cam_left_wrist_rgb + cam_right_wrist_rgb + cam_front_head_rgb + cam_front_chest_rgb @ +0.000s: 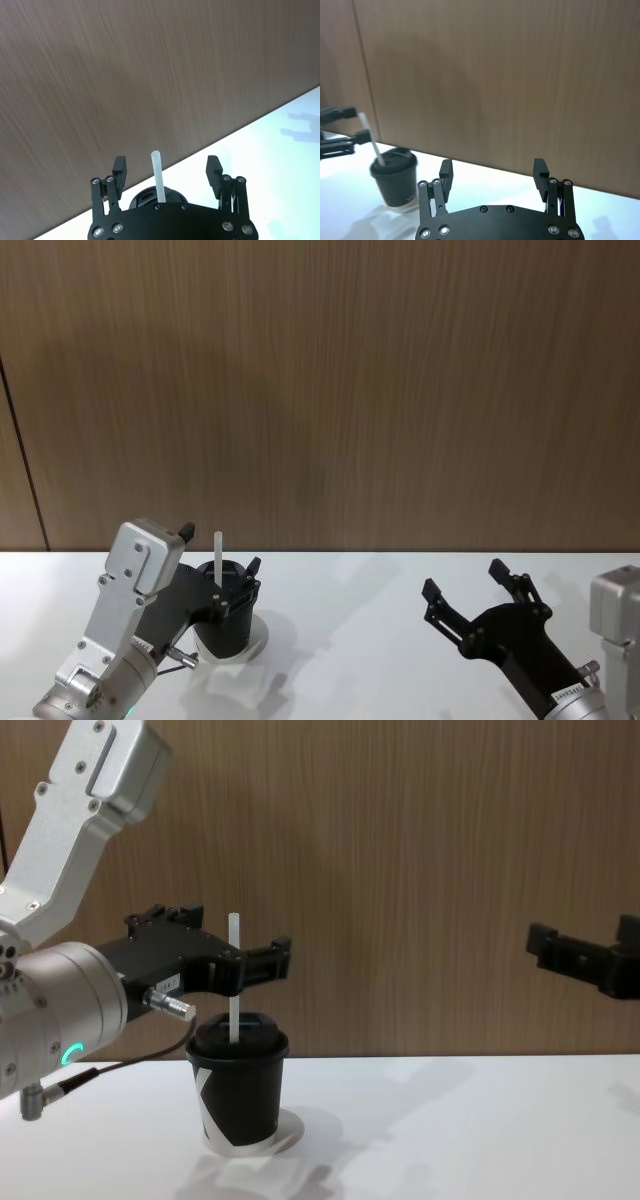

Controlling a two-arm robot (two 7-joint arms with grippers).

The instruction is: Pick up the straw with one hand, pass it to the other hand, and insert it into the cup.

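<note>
Head view: the left hand point(236, 582), on a silver arm at the lower left of the frame, sits over the cup point(226, 625). The straw point(218, 558) stands upright out of the lid, between the hand's spread fingers. The right hand point(468, 592) is at the lower right, open and holding nothing, well apart from the cup. Both rest over a white tabletop point(350, 640) with a wood wall point(330, 380) behind.

Left wrist view: the left hand point(166, 171) is open, fingers either side of the straw point(158, 176) and clear of it, gripping nothing. The lid of the cup point(150, 196) shows just behind the hand's body at bottom centre.

Right wrist view: the right hand point(493, 173) is open and empty at bottom centre. The cup point(395, 181) stands at lower left, the straw point(372, 140) leaning slightly out of its lid, with the left hand point(351, 123) at the left edge.

Chest view: the straw point(233, 978) runs vertically, its lower end in the lid of the cup point(238, 1088) at lower left. The left hand point(255, 960) is level with the straw's upper part, fingers not touching it. The right hand point(585, 955) hangs at the right edge.

Judgement: the straw looks inserted. The left hand is nearer and must back away without catching the straw, the one thing in its path.
</note>
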